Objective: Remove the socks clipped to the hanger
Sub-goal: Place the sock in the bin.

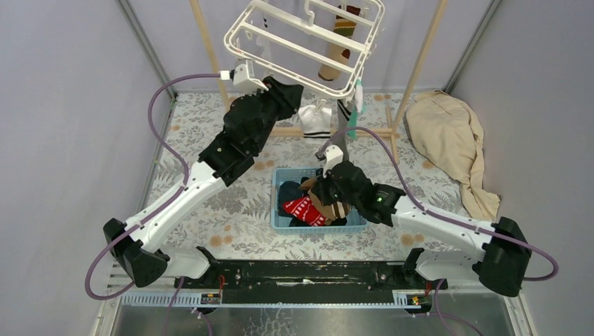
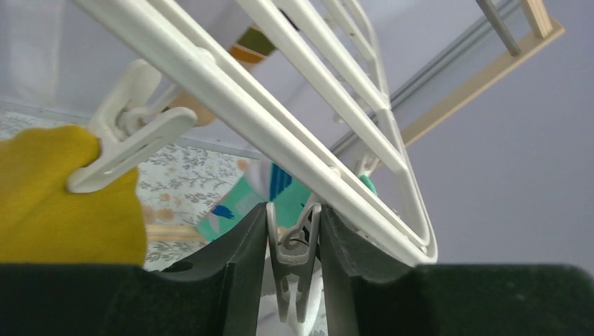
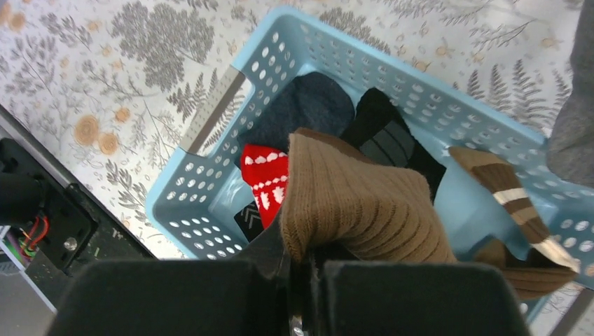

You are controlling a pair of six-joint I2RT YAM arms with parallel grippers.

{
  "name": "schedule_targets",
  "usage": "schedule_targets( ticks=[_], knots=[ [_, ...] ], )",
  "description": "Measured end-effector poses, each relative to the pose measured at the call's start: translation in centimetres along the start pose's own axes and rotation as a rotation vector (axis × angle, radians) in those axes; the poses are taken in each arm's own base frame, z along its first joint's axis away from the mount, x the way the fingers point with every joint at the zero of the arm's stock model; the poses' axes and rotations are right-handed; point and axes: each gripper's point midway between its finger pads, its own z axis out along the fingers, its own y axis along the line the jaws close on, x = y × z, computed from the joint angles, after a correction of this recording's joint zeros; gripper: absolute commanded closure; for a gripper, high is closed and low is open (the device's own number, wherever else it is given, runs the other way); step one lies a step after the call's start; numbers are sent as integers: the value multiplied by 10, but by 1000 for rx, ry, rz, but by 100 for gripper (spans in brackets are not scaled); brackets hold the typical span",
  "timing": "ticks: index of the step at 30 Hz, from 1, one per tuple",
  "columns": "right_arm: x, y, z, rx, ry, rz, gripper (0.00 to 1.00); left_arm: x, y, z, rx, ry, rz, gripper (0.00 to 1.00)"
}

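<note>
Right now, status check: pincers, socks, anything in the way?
Left pincer pinching a clip on the hanger. Right pincer shut on brown sock above blue basket. Still clipped: yellow sock, teal sock. Nothing seen blocking.

High rear overview; left wrist close under hanger [image 2: 231,101], upward; right wrist close above basket [image 3: 203,190], downward.

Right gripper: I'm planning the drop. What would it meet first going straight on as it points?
Past the brown sock it holds, the right gripper would probably reach the red sock in the blue basket; depth unclear.
</note>
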Motion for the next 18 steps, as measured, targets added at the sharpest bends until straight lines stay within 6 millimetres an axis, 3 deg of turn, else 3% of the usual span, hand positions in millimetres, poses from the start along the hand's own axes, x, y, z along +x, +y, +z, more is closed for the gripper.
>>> schedule_targets(
  ticks=[8, 13, 15, 18],
  knots=[
    [47, -2, 40, 4, 124, 10, 100, -5, 35, 0, -48, 8, 10, 30],
    [77, -9, 61, 30, 191, 16, 100, -3, 36, -3, -29, 33, 26, 25],
    [88, -12, 67, 41, 215, 16, 89, -3, 35, -7, -16, 43, 31, 23],
    [97, -15, 71, 51, 237, 17, 80, -2, 33, -19, 6, 64, 35, 18]
  ],
)
